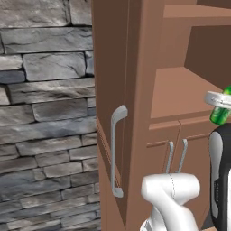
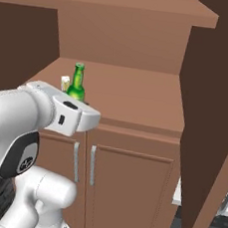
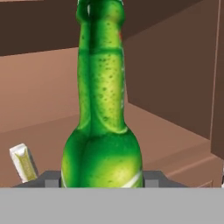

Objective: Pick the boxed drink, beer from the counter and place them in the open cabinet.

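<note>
- We saw the tall reddish-brown wooden open cabinet (image 2: 138, 96) with its shelf niche.
- The white arm reached level toward that niche.
- The slim green glass beer bottle (image 2: 77, 84) stood upright over the shelf, clamped between the two-finger gripper (image 3: 101, 179) jaws.
- The small pale carton (image 3: 23, 162) lay just beside it.

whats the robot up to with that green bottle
The white arm's gripper is closed on the lower body of the beer bottle, holding it upright at the shelf niche of the open cabinet. The boxed drink already sits on that shelf just beside the bottle. The bottle has not been let go yet, and whether its base touches the shelf can't be told.
</note>
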